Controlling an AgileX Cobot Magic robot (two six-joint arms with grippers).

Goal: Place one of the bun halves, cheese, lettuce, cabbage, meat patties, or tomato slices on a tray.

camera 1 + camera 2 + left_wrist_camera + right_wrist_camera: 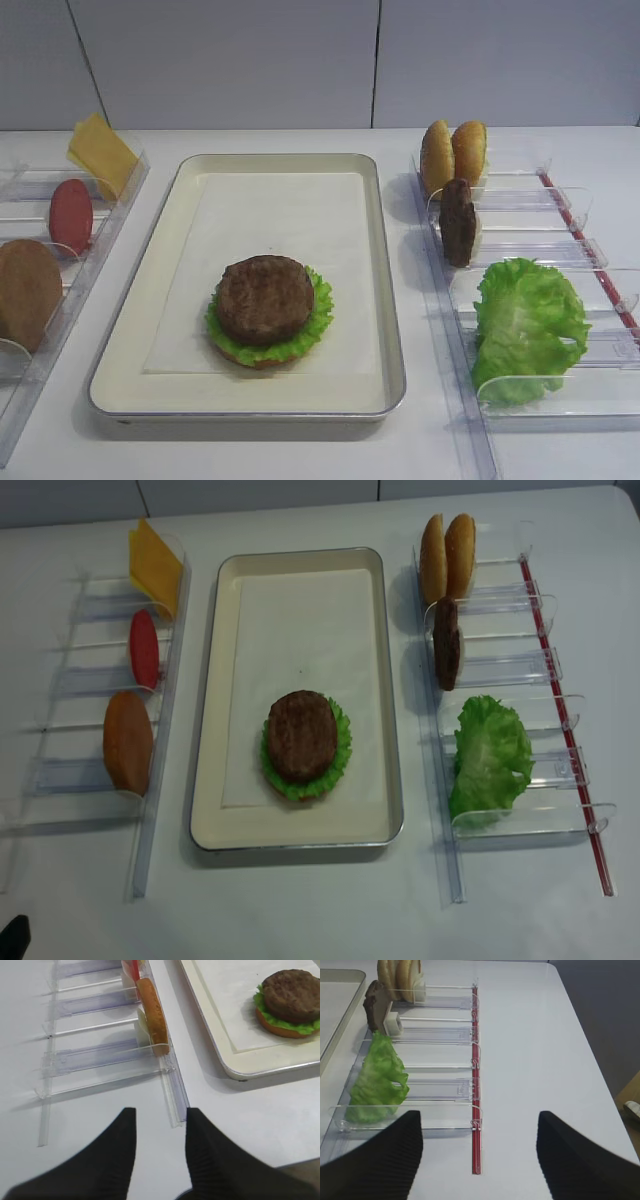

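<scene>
Right gripper [479,1152]: your fingers [385,1160] stand wide apart and hold nothing; they hang over bare table at the near end of the right rack [440,1085].
Left gripper [160,1147]: your fingers [117,1152] stand a narrow gap apart, empty, over the table just near of the left rack [172,1090].
Lettuce [377,1080]: you see it just ahead and left of the right gripper, slumped in the near slot of the right rack, a loose leaf standing up.
Spare patty [458,222]: on edge in the slot beyond the lettuce.
Bun halves [452,153]: two on edge, side by side, in the far slot of the right rack.
Left bun [152,1012]: on edge in the near filled slot of the left rack, ahead of your left gripper.
Tomato [143,648]: one red disc on edge, next slot beyond that bun.
Cheese [155,560]: yellow slice leaning in the far slot of the left rack.
Tray [130,340]: between the two racks, paper liner inside.
Stack [268,310]: on the near half of the tray, you have a bun base, a green leaf over it, and a patty [302,735] lying flat on top.
Table [320,910]: white, under everything.
</scene>
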